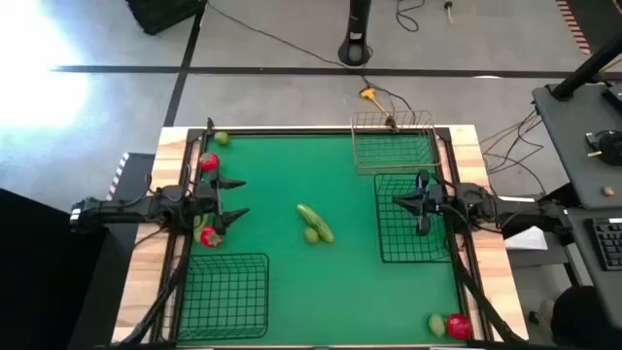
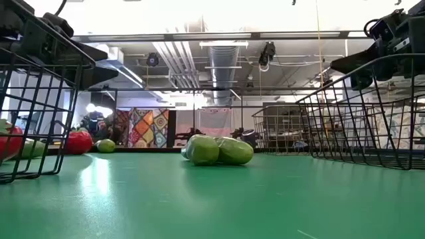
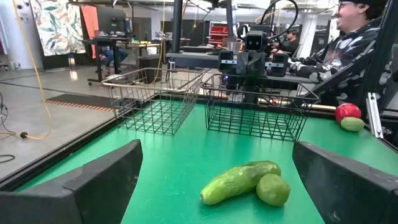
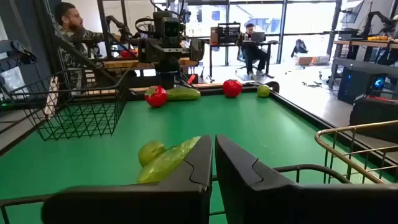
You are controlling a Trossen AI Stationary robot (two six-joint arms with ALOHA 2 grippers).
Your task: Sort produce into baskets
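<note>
- Green felt-like matting covers your table (image 1: 292, 282), framed by pale wood at the left and right edges.
- Your left gripper (image 1: 236, 197) sits at the left edge, about midway along it, its fingers spread wide apart and holding nothing.
- Your right gripper (image 1: 398, 201) hovers at the right edge over a black wire basket (image 1: 413, 243), fingers pressed together with only a thin seam between them (the right wrist view shows this best), gripping nothing.
- A second black wire basket (image 1: 225, 295) rests in the near left corner.
- The tan wire basket (image 1: 394, 144) stands at the far edge towards the right corner, just beyond the black one under your right gripper.
- At the table's centre lies a cucumber (image 1: 317, 222), with a small round green piece (image 1: 311, 235) touching its side.
- In the far left corner you have a red piece (image 1: 209, 162) and a light-green piece (image 1: 222, 139) near each other.
- Just beside your left gripper, at the left edge, lie another red piece (image 1: 210, 235) and a green piece (image 1: 199, 222).
- In the near right corner a red piece (image 1: 459, 327) touches a green one (image 1: 437, 323).
- A person (image 3: 348, 43) sits beyond the table in the left wrist view.
</note>
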